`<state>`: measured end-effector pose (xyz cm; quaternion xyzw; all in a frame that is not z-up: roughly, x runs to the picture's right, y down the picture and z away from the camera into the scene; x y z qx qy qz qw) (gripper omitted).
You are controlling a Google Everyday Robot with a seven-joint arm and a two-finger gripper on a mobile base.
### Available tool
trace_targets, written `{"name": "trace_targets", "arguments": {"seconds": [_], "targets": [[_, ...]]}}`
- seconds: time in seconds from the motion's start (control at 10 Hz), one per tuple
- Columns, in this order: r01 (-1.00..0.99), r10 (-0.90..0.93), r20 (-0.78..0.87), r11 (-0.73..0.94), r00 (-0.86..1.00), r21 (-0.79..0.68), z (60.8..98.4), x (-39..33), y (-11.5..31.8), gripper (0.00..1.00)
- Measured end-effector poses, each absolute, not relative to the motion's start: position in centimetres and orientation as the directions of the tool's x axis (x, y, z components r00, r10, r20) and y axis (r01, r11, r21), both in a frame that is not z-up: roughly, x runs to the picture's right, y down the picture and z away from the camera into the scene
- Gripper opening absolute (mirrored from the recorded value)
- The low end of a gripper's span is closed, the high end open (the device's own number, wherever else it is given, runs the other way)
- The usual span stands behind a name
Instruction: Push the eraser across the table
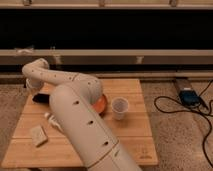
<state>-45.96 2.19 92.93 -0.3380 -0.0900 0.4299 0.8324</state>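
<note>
The eraser [41, 98] is a small black block lying near the left rear edge of the light wooden table [135, 135]. My white arm rises from the bottom centre, bends at the far left and comes down over the eraser. My gripper [34, 91] hangs at that end, shut, right at the eraser's left side. The arm hides part of the eraser, and I cannot see whether the gripper touches it.
An orange bowl [100, 104] sits mid-table, half hidden by my arm, with a pale cup [119, 108] to its right. A beige block [38, 135] and a white tube [51, 120] lie front left. Cables and a dark box [189, 96] lie on the floor, right.
</note>
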Motion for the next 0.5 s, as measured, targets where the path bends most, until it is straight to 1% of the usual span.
{"name": "trace_targets", "arguments": {"seconds": [0.5], "targets": [[-0.609,0.741,-0.125,0.43,0.66,-0.667,95.0,-48.5,2.0,0.0]]}}
